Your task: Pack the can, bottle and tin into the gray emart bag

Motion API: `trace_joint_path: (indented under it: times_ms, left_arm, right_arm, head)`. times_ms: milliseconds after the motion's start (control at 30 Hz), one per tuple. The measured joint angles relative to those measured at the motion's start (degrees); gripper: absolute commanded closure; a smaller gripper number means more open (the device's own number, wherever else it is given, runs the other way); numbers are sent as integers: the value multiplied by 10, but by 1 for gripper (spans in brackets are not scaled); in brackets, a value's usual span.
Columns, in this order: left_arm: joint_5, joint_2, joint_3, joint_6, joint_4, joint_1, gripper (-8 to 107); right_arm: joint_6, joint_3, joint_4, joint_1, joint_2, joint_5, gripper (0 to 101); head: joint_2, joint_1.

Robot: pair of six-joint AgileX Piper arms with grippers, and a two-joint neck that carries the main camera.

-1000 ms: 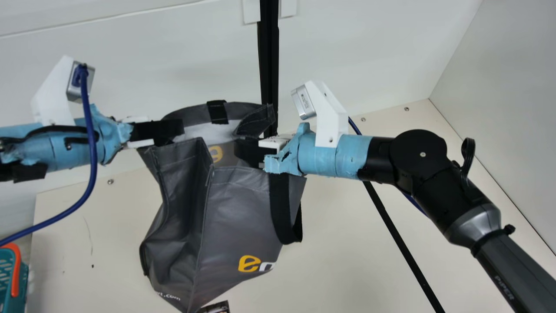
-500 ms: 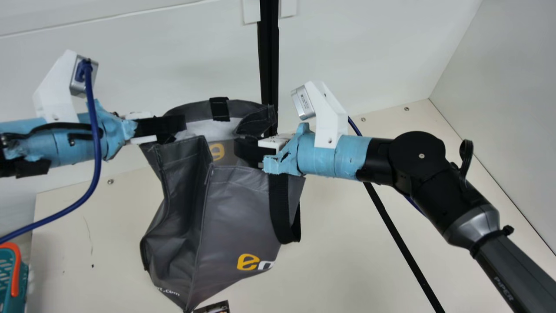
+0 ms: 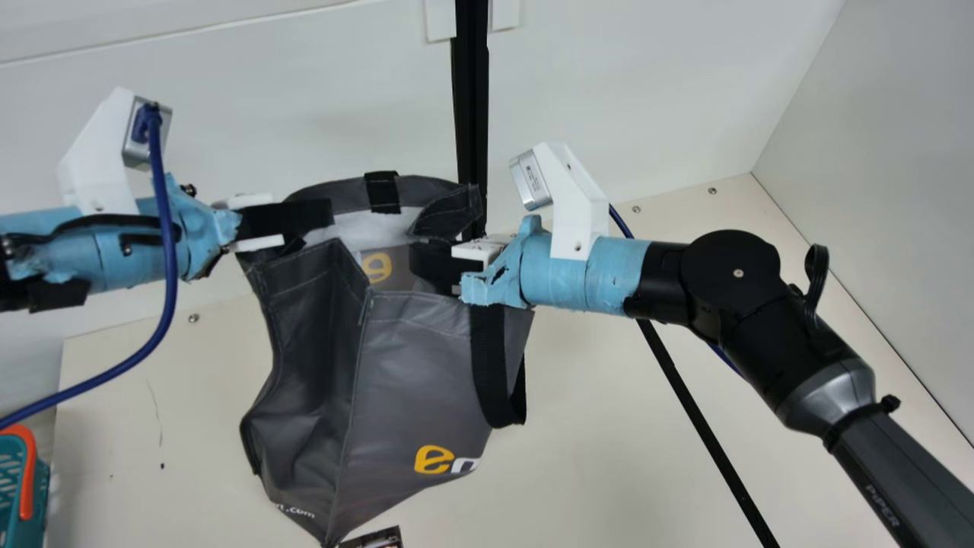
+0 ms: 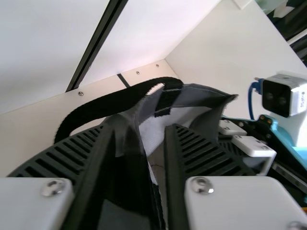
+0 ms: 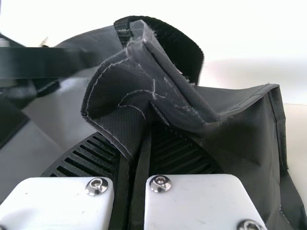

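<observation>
Watch the left side of the gray emart bag (image 3: 426,373): your left tool (image 4: 141,139), at eleven o'clock on it in the main view, stands spread, with a fold of the wall lying loosely between its fingers. Close there without a proper bite and the cloth could slip out, letting that side sag and the mouth fold shut. Your right tool (image 5: 144,132), at one o'clock, is pinching the rim, so the bag's weight seems to rest mostly on that grip; a hard tug from the left could twist it or peel it free. Whether the can, bottle and tin are inside is hard to say from this angle.

The bag hangs tilted, its low corner near six o'clock, just beside a dark printed item (image 3: 373,539) that could snag it when lowered to the surface (image 3: 609,472). A black handle (image 3: 493,365) loops down at three o'clock, ready to catch; a teal basket (image 3: 15,479) sits well apart at eight.
</observation>
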Motion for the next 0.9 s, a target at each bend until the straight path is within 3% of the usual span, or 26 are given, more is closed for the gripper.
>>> trace_joint_path:
  times_ms: [233, 600, 900]
  left_arm:
    - [-17, -48, 60, 28, -43, 12, 9]
    - [-35, -119, 114, 59, -101, 41, 9]
    - [-45, -177, 163, 70, -97, 76, 9]
  right_arm:
    - [0, 0, 0, 0, 0, 0, 101]
    - [0, 0, 0, 0, 0, 0, 101]
    - [0, 0, 0, 0, 0, 0, 101]
  head:
    - [0, 0]
    - [0, 0]
    - [-1, 0]
